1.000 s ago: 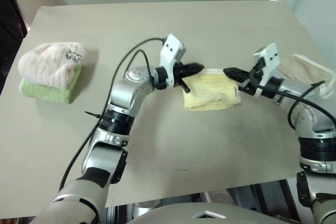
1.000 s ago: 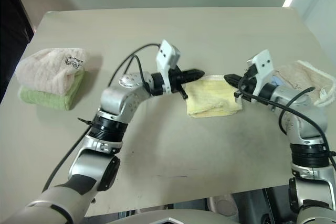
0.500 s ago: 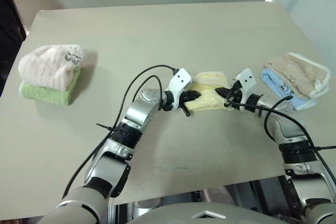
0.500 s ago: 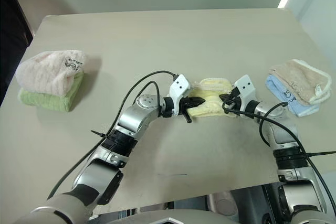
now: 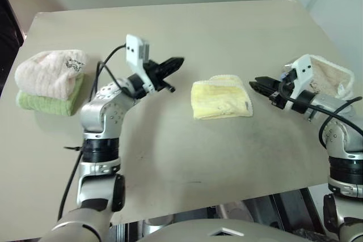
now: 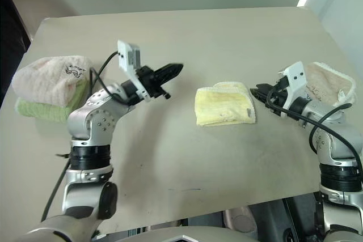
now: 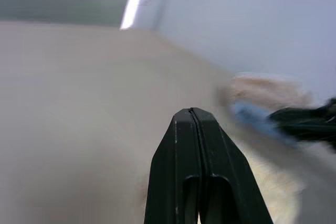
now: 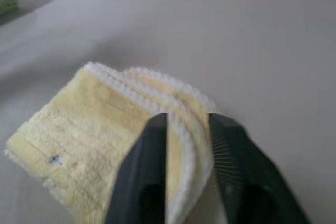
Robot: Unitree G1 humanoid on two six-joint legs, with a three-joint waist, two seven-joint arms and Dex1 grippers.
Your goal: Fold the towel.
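tabletop (image 5: 187,32): beige | towel (image 5: 220,99): folded pale yellow, flat mid-tabletop, nearer the right edge, held by neither gripper | left gripper (image 5: 174,63): fingers pressed together, empty, raised left of towel | right gripper (image 5: 258,83): fingers slightly parted, empty, just right of towel

The towel (image 5: 220,98) is pale yellow terry cloth, nubbly and matt, with a paler looped edging. The table (image 5: 187,151) looks smooth and matt beige. The right gripper (image 8: 186,129) has matt black fingers; the left gripper (image 7: 193,116) looks the same, faintly satiny.
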